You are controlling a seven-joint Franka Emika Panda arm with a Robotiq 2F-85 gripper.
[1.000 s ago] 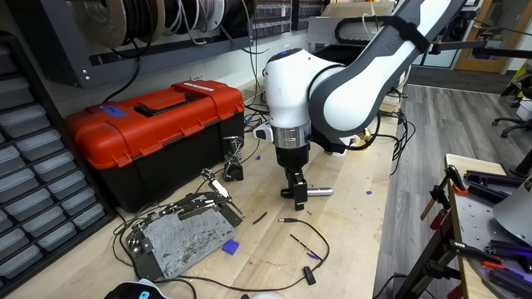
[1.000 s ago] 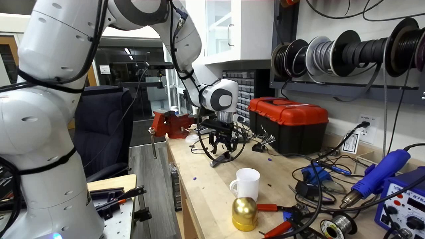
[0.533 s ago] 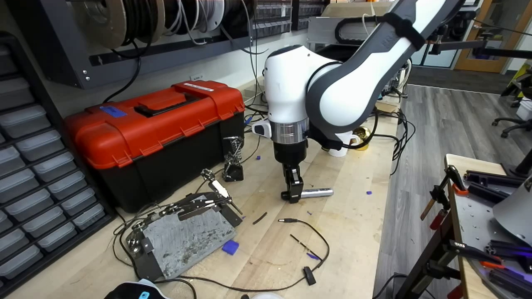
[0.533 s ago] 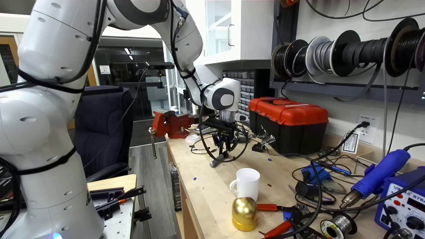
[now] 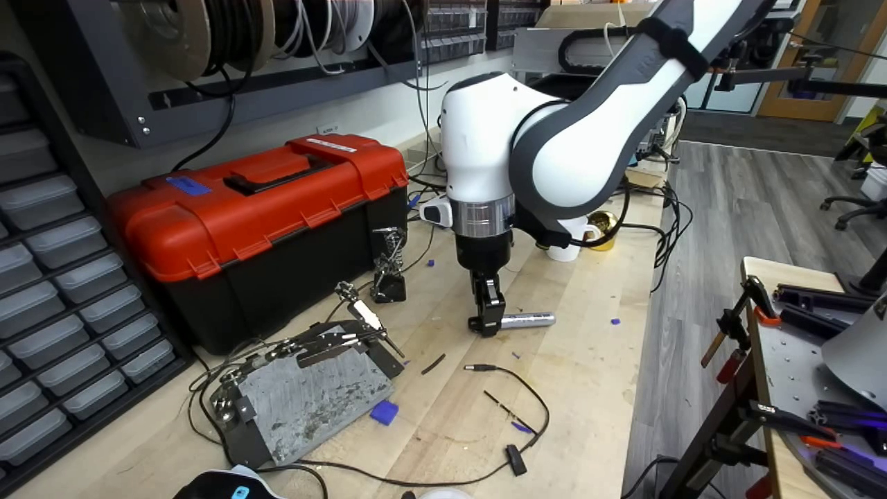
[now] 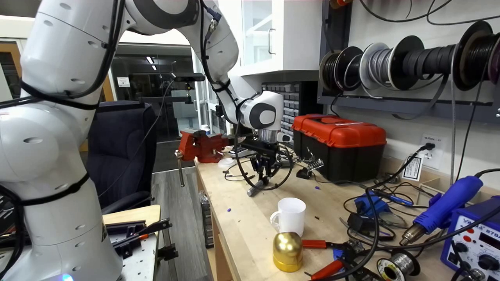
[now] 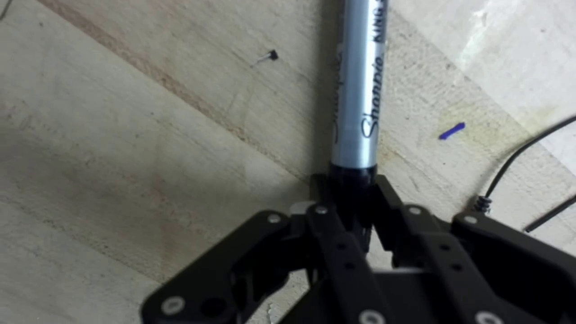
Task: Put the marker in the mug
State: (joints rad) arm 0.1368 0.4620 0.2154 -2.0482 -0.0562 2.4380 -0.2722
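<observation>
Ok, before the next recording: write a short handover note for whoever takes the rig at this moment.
Claw: the claw is shut on the black end of the marker.
Marker: sideways, at or just above the bench; can't tell which.
Mug: the white mug stands upright on the bench, apart from the marker.
Done: marker gripped.
Left: raise it, carry it to the mug, tip it end-down, lower, release.

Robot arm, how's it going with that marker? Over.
Gripper shut on the marker at its black end. Not yet in the white mug; lifted or not, can't tell. Gold object near the mug, possible obstacle.
</observation>
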